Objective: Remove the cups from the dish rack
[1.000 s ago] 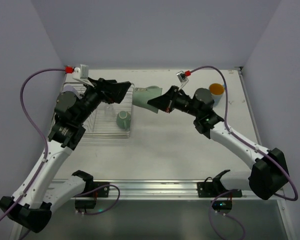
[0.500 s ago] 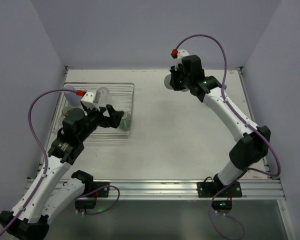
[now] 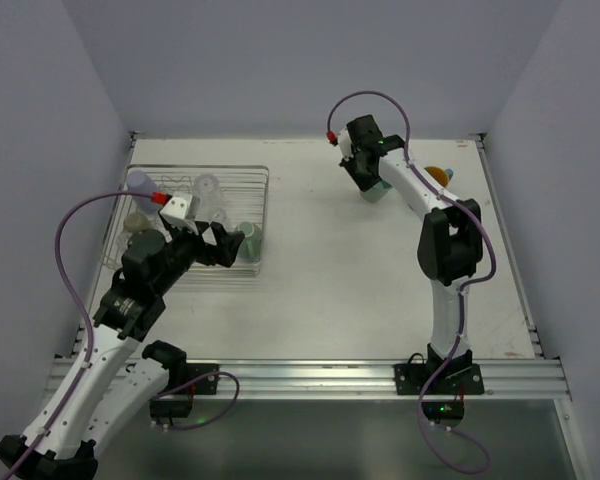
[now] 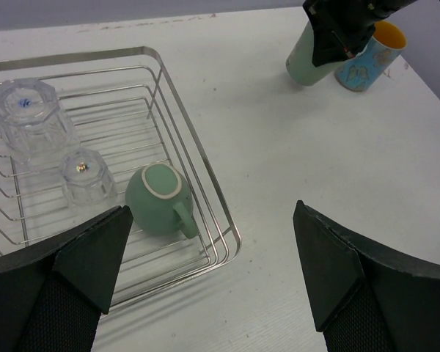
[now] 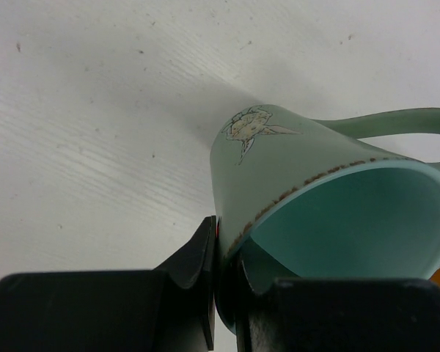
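You had R tool [image 5: 221, 258] pinching mint mug [image 5: 279, 161] by its rim beside blue mug [image 4: 367, 62]; tilted release could've toppled both. L tool [image 4: 213, 246] hung spread over rack [image 4: 196, 147]; wires could've snagged it.

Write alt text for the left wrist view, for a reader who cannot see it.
A mint-green mug stands upside down in the dish rack beside a small clear glass and a large clear glass, both upside down. The open left claw frames the view. Farther off, the right claw grips a second mint-green mug beside a blue mug.
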Robot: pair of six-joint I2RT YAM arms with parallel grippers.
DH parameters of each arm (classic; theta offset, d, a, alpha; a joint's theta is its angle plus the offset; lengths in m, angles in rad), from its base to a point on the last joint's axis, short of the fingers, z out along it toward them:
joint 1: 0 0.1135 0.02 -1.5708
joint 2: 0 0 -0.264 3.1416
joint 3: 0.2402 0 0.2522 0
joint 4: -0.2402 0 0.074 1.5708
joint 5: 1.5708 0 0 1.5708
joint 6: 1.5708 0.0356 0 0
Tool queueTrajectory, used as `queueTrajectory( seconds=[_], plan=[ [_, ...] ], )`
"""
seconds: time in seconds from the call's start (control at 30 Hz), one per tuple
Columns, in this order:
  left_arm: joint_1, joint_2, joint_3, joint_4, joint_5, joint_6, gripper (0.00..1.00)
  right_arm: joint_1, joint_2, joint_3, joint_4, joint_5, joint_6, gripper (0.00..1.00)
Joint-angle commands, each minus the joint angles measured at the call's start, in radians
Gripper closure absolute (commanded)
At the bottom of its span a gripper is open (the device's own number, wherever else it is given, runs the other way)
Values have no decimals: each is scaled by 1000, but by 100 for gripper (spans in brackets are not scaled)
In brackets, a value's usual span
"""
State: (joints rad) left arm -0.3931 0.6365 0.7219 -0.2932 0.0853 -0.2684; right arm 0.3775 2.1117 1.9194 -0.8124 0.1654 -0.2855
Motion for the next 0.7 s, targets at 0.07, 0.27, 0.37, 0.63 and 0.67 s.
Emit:
queueTrajectory(
  seconds=[0.07,0.27,0.37,0.63,0.67],
  plan=[
    [-19,-3,-1,37,19,24,0,-35,-19,76,42,-29,-124,100],
    [-29,2,-1,34,10,26,0,-42,36,41,59,16,-141,100],
    [-29,8,-1,34,8,26,0,-43,54,44,61,25,-147,99],
    [-27,23,-1,37,-10,24,0,-48,54,44,82,39,-139,70],
    [-27,26,-1,37,-12,24,0,-48,48,43,88,54,-136,53]
  ],
)
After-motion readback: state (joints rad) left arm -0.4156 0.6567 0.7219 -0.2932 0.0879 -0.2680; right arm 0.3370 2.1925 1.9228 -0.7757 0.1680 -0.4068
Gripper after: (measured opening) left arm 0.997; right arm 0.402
